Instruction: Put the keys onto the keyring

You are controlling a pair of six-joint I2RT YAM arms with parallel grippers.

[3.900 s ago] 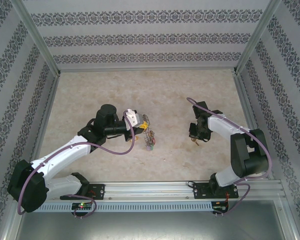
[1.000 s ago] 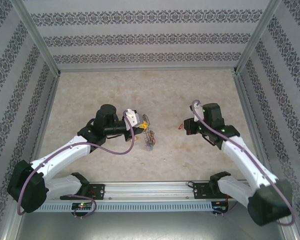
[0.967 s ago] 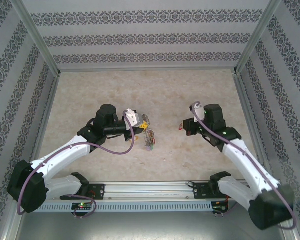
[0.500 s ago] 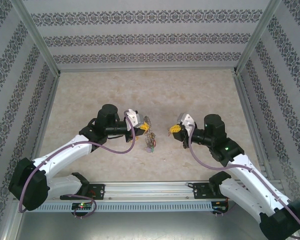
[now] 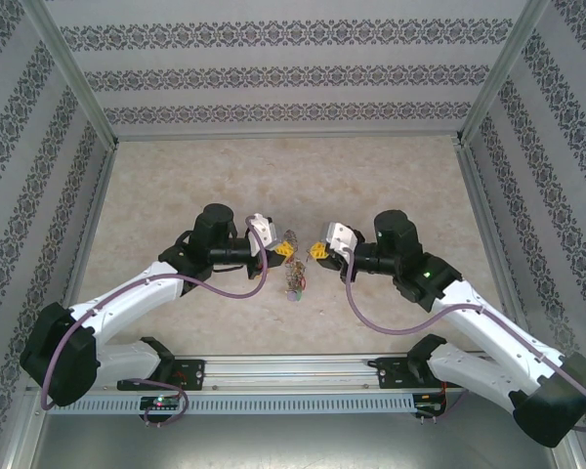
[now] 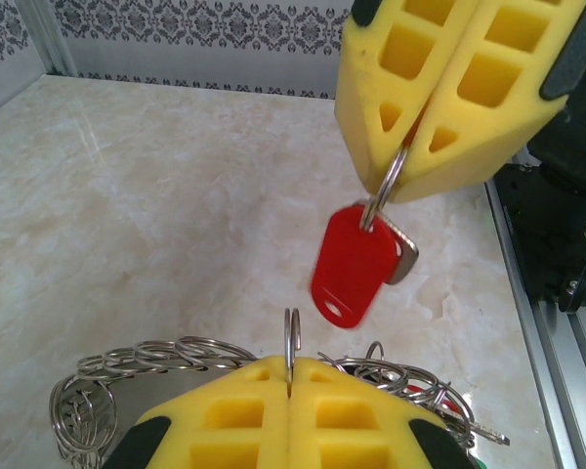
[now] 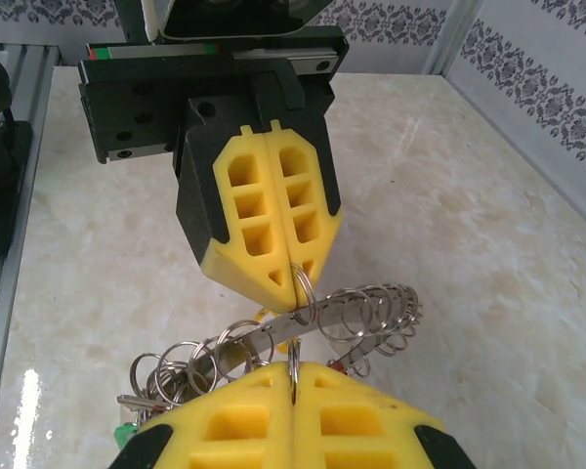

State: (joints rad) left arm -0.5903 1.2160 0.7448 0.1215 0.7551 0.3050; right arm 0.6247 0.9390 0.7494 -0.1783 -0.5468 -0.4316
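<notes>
Keys first: the red-tagged key (image 6: 352,269) dangles from its small split ring (image 6: 384,195) just below the right end effector (image 6: 400,186), whose yellow pads (image 6: 439,88) are pressed together on that ring. Facing it, the left end effector (image 7: 295,281) is clamped on the keyring (image 7: 366,311), pinching one upright loop at the rim, with the hoop spreading beneath its tips to both sides. I'd judge both pieces light, stiff and slick (thin wire can twist in foam), and the key free to swing. The best hold is on the split ring, close to the pads, not on the tag.
</notes>
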